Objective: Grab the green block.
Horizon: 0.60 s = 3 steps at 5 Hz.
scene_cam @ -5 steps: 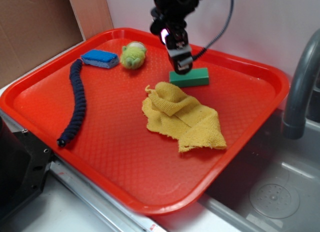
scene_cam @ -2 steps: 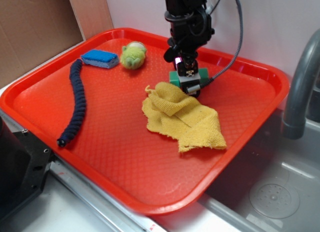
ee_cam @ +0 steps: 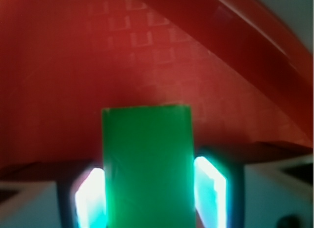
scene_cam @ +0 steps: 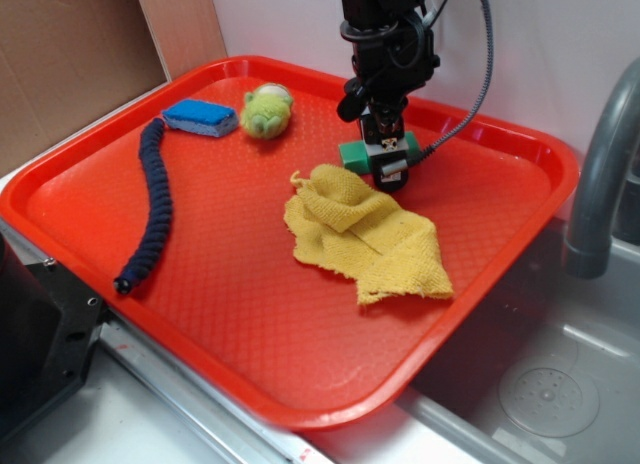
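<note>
The green block [scene_cam: 352, 154] lies on the red tray [scene_cam: 240, 284] near its far edge, just behind the yellow cloth. My gripper [scene_cam: 388, 164] has come down over the block's middle and hides most of it in the exterior view. In the wrist view the green block [ee_cam: 147, 164] fills the space between my two fingers. The left pad [ee_cam: 91, 198] and the right pad [ee_cam: 211, 188] press against its long sides, so my gripper [ee_cam: 149, 198] is shut on it. The block still rests on the tray floor.
A crumpled yellow cloth [scene_cam: 365, 234] lies right in front of the block. A fuzzy yellow-green plush toy [scene_cam: 266, 111], a blue sponge [scene_cam: 200, 117] and a dark blue beaded rope [scene_cam: 152, 204] lie to the left. The tray's raised rim [ee_cam: 255, 46] is close behind. A grey faucet [scene_cam: 600, 174] and sink stand to the right.
My gripper moved right and down from above the block's left end until its fingers flank the block's middle. The block has not shifted.
</note>
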Motion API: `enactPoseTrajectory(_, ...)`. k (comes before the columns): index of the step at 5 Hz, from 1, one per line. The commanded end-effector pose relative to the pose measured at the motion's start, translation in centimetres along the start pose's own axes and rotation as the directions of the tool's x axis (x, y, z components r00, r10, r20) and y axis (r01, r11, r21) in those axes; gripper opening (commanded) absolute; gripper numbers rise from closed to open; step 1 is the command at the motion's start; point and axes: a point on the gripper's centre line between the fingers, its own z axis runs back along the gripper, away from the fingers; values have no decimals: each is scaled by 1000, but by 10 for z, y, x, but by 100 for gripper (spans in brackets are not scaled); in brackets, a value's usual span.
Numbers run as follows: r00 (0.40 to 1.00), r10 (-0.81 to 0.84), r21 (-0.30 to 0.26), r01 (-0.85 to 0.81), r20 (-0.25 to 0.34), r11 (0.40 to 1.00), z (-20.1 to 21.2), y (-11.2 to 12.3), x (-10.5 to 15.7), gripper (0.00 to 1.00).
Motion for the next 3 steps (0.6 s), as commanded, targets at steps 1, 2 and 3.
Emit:
enactPoseTrajectory(1,994,97,22,-96,-53,995,34,1,0,0)
enactPoseTrajectory(2,940,341,13,-341,-21,940,85,-1,-13,0)
enactPoseTrajectory(3,883,468,-1,-468,-26,884,121,1,-31,0)
